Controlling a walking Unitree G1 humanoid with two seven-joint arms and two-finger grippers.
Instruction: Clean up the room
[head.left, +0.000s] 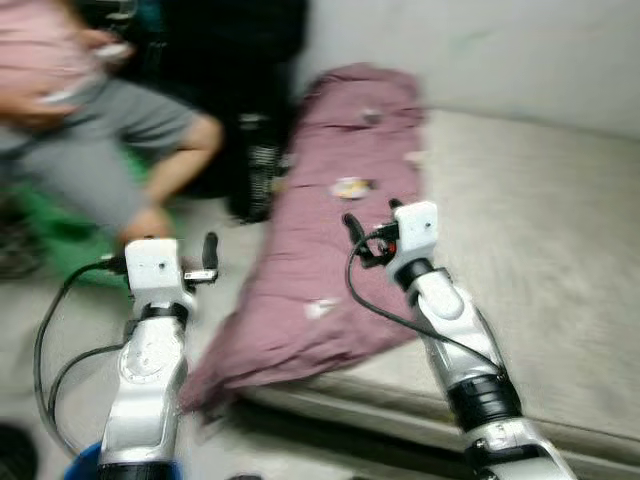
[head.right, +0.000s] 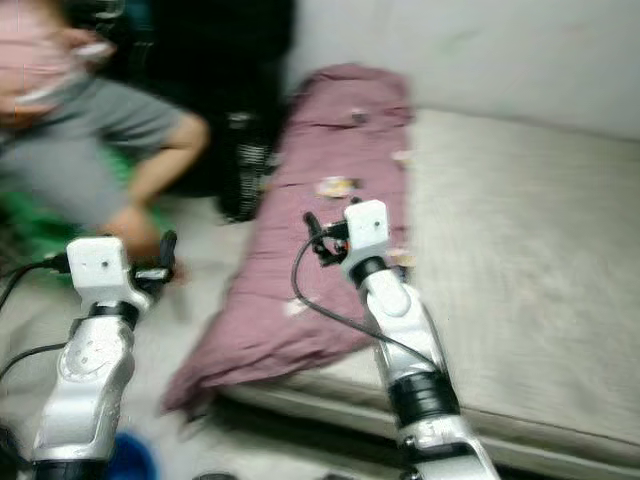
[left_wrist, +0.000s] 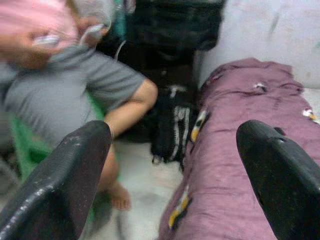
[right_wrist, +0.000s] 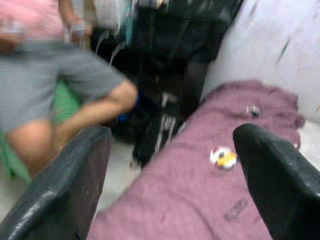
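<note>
While both claws gape empty, right claw (head.left: 372, 232) over mauve blanket (head.left: 330, 250), left claw (head.left: 205, 262) beside it; seated person (head.left: 90, 130) near blanket, collision risk.

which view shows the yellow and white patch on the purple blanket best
The right wrist view: the patch sits sharp and large on the purple blanket, framed between the open right claw. Both head views show it small and blurred, just beyond that claw. In the left wrist view I cannot pick it out with certainty.
</note>
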